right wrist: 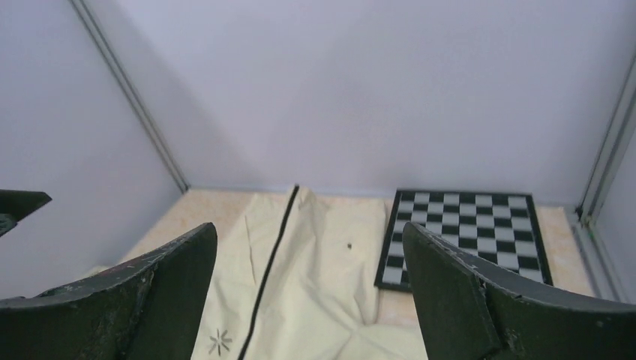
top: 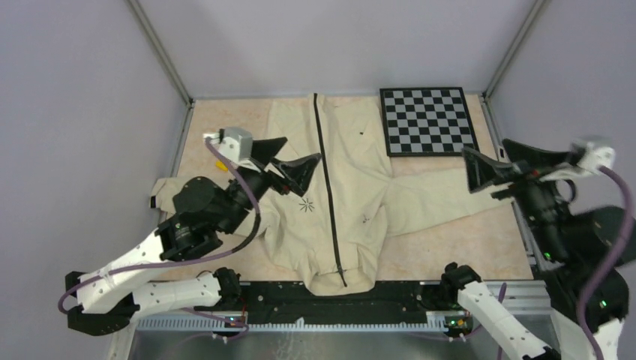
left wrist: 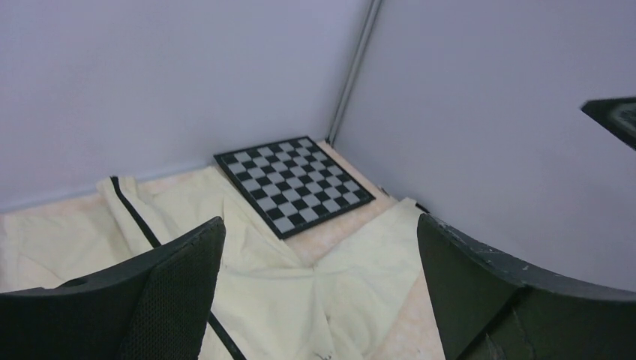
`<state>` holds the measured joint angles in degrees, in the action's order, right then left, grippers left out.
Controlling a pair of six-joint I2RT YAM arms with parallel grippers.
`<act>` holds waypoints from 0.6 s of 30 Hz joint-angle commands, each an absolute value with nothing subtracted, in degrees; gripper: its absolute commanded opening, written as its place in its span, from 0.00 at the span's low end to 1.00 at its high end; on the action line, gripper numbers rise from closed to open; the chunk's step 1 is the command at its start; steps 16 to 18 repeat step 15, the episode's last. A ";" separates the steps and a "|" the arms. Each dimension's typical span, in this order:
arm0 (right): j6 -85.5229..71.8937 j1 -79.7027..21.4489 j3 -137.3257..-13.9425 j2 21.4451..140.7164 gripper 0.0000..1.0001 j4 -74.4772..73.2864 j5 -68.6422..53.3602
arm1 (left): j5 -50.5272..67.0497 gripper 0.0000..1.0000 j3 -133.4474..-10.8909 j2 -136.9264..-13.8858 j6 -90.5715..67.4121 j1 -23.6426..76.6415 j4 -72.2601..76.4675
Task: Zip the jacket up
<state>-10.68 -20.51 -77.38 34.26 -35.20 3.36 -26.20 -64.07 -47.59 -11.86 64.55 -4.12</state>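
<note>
- The left end effector (top: 303, 148) is open wide, with nothing between its two black fingers.
- It hangs above the jacket (top: 352, 172), in the middle left of the top picture. It is not touching the cloth.
- A small black star mark (top: 306, 205) sits on the jacket just below it.
- In its own wrist picture, the left end effector (left wrist: 319, 221) shows cream cloth (left wrist: 262, 292), a checkered board and grey walls in the gap.
- The right end effector (top: 485, 148) is open wide too, and it holds nothing.
- It is at the right side of the top picture, over the end of one sleeve (top: 450, 196).
- Its wrist picture shows the same open gap (right wrist: 307, 225), with the jacket (right wrist: 315, 277) far below.
- The jacket lies spread out flat on the desk (top: 450, 240), in the middle of the top picture.
- A black zipper (top: 328, 187) runs down the jacket from top to bottom.
- I cannot tell if the zipper is shut.
- A black and white checkered board (top: 426, 120) lies in the upper right, touching the edge of the jacket.
</note>
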 commanded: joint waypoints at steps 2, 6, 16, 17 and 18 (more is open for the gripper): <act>-10.79 -20.93 -80.31 26.04 0.91 -33.02 8.36 | -25.74 0.99 -67.11 -39.66 -3.25 64.42 2.70; -10.56 -20.93 -78.13 21.93 0.92 -30.62 11.93 | -25.57 0.99 -65.70 -33.59 -1.54 64.42 4.74; -11.08 -20.92 -72.71 18.88 0.92 -28.10 15.65 | -26.62 0.99 -64.58 -28.53 -1.04 64.42 3.44; -11.08 -20.92 -72.71 18.88 0.92 -28.10 15.65 | -26.62 0.99 -64.58 -28.53 -1.04 64.42 3.44; -11.08 -20.92 -72.71 18.88 0.92 -28.10 15.65 | -26.62 0.99 -64.58 -28.53 -1.04 64.42 3.44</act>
